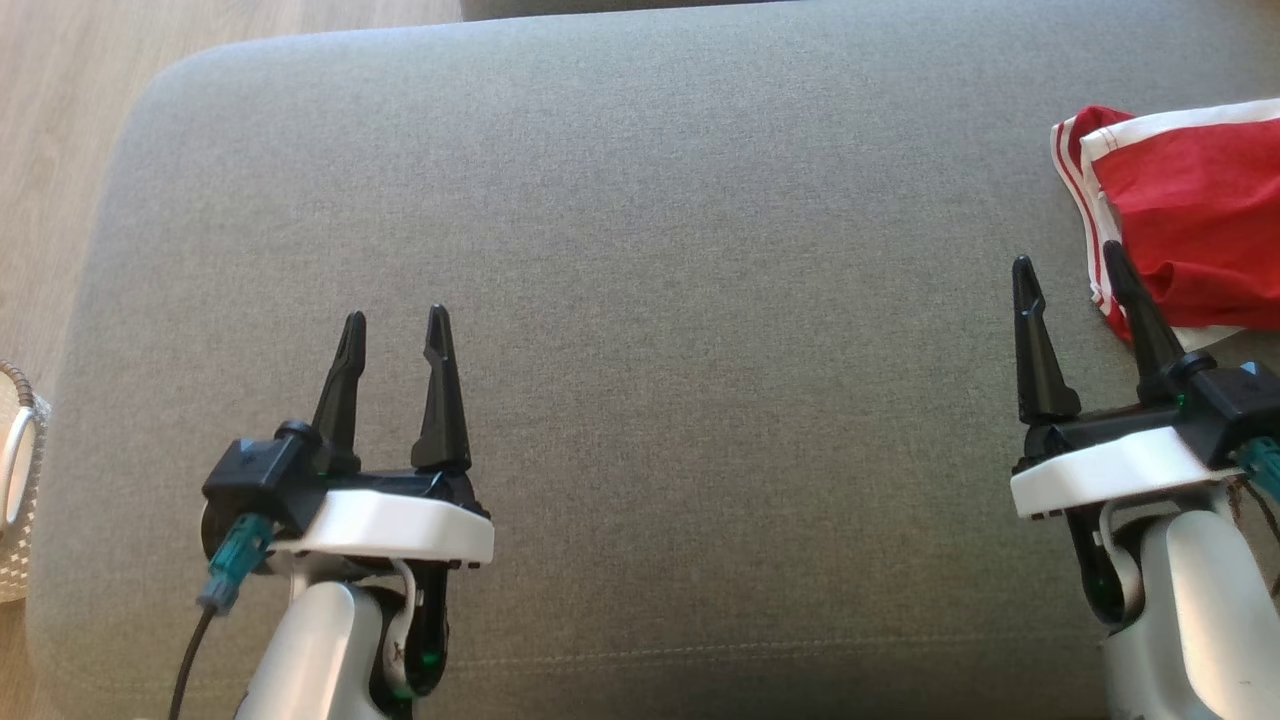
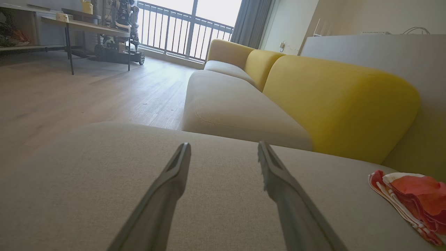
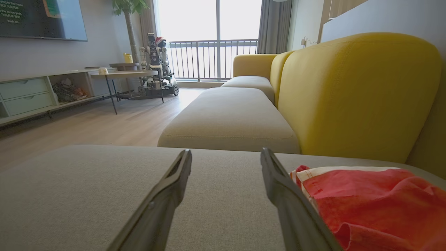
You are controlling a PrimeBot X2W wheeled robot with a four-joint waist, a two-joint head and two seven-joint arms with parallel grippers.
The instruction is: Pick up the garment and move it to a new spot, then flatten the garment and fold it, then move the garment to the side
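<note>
You are facing a room with a wooden floor (image 3: 104,122) and a yellow sofa (image 3: 348,94), working over a broad grey cushion (image 1: 640,250). The red-and-white garment (image 1: 1190,220) is lying folded at the cushion's right edge, just beside the right gripper (image 1: 1068,258); both it and the left gripper (image 1: 395,325) are holding their fingers apart, empty.

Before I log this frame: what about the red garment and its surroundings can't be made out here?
The garment: head view's right edge cuts it off, so its full extent and kind are unknown.
The right gripper: one finger overlaps the garment's edge in the head view; touching or above it, cannot tell.
A pale object beside the cushion: cut off by the head view's left edge; unidentifiable.
</note>
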